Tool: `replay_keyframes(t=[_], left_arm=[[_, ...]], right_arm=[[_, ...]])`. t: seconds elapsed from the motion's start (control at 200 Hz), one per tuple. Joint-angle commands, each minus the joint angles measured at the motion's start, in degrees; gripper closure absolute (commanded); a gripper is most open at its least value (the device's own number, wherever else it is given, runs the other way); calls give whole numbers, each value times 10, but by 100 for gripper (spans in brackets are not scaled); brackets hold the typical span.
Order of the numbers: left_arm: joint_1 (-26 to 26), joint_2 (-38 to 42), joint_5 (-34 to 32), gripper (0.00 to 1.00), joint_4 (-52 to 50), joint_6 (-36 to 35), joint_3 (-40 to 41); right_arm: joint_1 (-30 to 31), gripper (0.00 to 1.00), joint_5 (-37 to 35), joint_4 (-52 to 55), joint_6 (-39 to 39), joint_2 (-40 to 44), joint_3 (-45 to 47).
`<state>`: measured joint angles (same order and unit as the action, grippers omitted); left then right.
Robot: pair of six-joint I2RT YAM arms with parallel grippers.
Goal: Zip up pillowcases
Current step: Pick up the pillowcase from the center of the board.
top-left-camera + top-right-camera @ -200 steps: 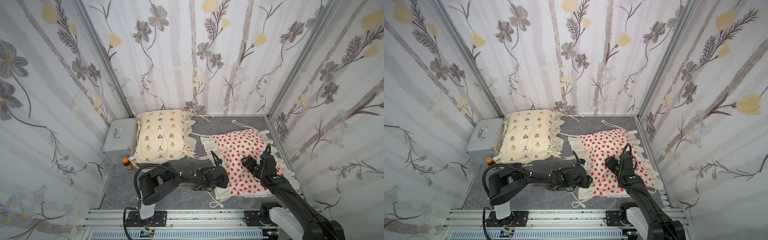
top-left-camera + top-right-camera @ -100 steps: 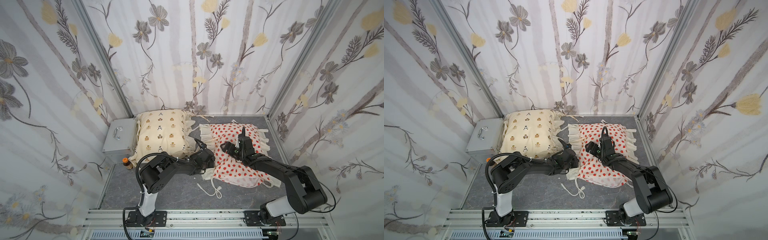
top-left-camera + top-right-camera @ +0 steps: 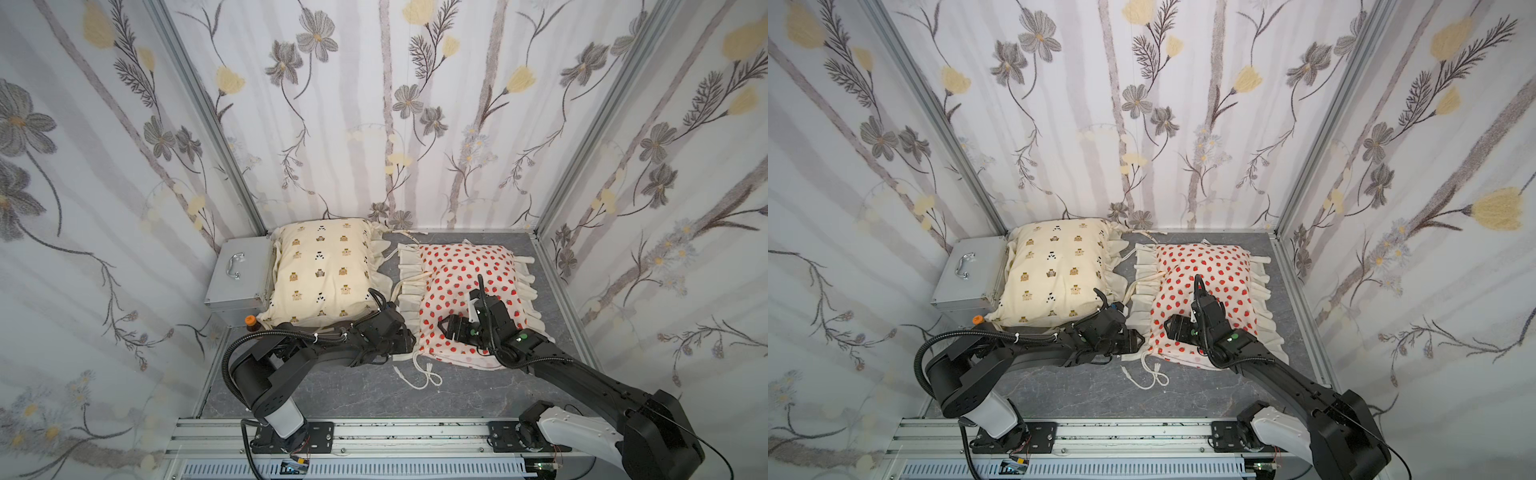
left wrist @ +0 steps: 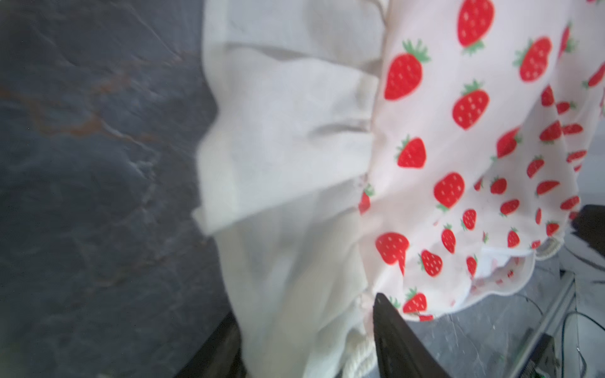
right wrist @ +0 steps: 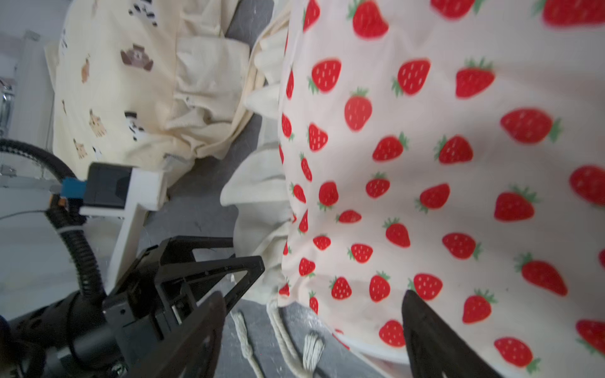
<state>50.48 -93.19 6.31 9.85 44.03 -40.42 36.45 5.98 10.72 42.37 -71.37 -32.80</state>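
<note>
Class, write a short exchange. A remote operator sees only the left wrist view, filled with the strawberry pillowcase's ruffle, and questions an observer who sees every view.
Operator: I see only ruffle and strawberry print. Where is the right tool?
Observer: The right tool stands open over the near edge of the strawberry pillowcase.
Operator: What lies beyond the ruffle on the left arm's side?
Observer: The bear pillowcase lies next to it, with its left side overlapping a grey metal case.
</note>
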Motion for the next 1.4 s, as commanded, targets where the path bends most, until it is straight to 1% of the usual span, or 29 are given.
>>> replay_keyframes(t=[0.0,0.035,0.055,0.085,0.165,0.25,0.33,0.44,0.515,0.565,0.63,0.724,0.884,1.034,1.044,1.059,1.214,1.319,1.394], left_arm=[[19,14,-5,40,-51,-2,-13],[25,12,-6,39,-53,-3,-18],[26,8,-1,38,-51,0,-21],[27,0,8,38,-46,3,-26],[29,-15,5,39,-39,11,-35],[30,-25,4,40,-23,23,-35],[34,-43,12,40,-15,34,-43],[43,-56,2,43,-8,41,-51],[44,-67,2,45,-11,41,-56],[44,-71,2,49,-14,41,-58],[44,-74,4,52,-13,42,-55],[44,-71,4,58,-18,40,-51],[44,-76,20,65,0,46,-43],[43,-79,25,72,13,52,-36],[43,-79,25,73,14,52,-35],[42,-79,25,73,15,53,-35],[38,-82,37,82,31,57,-27],[33,-81,46,84,42,63,-20],[31,-81,52,86,51,65,-18]], right_arm=[[59,30,-29,19,40,17,17],[75,34,-30,5,44,17,23],[96,35,-28,-5,45,15,29],[105,39,-24,-17,49,10,36],[111,48,2,-58,50,-5,57],[112,59,12,-91,45,-20,71],[111,64,11,-110,38,-36,76],[111,67,24,-129,27,-54,74],[108,70,8,-133,25,-56,79],[97,70,5,-133,22,-57,83],[85,70,9,-139,17,-55,90],[84,70,19,-157,7,-58,95],[84,70,28,-176,-6,-75,97],[85,71,21,-183,-17,-79,97],[71,71,21,-183,-19,-80,97],[66,71,22,-183,-22,-81,97],[64,72,22,-187,-35,-85,100],[63,72,26,-192,-40,-81,110],[63,73,46,-213,-41,-78,121]])
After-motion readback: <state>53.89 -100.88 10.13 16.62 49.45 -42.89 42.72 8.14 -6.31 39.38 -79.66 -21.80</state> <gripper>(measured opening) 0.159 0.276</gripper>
